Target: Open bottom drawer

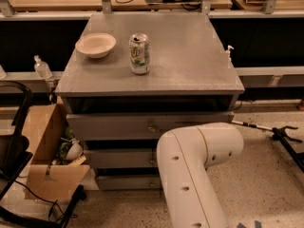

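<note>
Drawers: three grey ones, stacked in one grey cabinet (223,80).
Bottom drawer (126,182): the lowest one, down near the floor (266,189). It looks pushed in. Its right part is behind the white arm (190,179).
Knobs: I can count three small round knobs (151,127), one on each drawer (114,126). The middle drawer (118,158) shows one right at the edge of the arm. The bottom drawer's knob is visible too.
Bowl (95,44): one, pale, on the cabinet top, back left.
Can (139,53): one, standing upright just beside the bowl, on its right.
Cardboard box (45,148): one, open, on the floor left of the drawers, with some things inside that I cannot make out.
Clear bottle (42,68): one, on the ledge to the left of the cabinet.
Arm: one, big and white, bent at a round joint in front of the drawers. It covers the right side of the two lower drawers and is cut off at the bottom edge.
Gripper: I cannot see it anywhere. Only the thick arm shows, so I cannot tell if it is spread, pressed together, or touching anything.
Black tool (280,134): one, lying on the floor at the right, partly cut off.
Black frame (16,151): at the far left, cut off, hard to tell what it is.
</note>
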You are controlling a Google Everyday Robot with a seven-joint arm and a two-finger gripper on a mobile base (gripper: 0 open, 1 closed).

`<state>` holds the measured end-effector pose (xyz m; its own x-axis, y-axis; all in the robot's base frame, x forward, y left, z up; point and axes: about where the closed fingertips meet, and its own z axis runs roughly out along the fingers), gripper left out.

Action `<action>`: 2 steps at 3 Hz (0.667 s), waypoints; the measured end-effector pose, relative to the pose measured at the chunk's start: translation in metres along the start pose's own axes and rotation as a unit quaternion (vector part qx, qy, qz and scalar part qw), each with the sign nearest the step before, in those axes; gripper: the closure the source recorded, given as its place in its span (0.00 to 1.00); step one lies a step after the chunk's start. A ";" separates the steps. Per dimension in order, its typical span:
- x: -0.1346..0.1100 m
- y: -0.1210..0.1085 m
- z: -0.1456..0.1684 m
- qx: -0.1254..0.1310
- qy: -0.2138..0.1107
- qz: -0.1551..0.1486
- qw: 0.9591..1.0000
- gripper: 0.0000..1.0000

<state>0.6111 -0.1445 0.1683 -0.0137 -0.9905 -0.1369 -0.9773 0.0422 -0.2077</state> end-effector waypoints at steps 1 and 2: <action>0.000 0.000 0.000 0.000 0.000 0.000 1.000 0.12; 0.000 0.001 0.001 -0.001 0.000 0.000 1.000 0.00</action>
<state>0.6100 -0.1442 0.1672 -0.0135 -0.9905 -0.1369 -0.9777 0.0418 -0.2056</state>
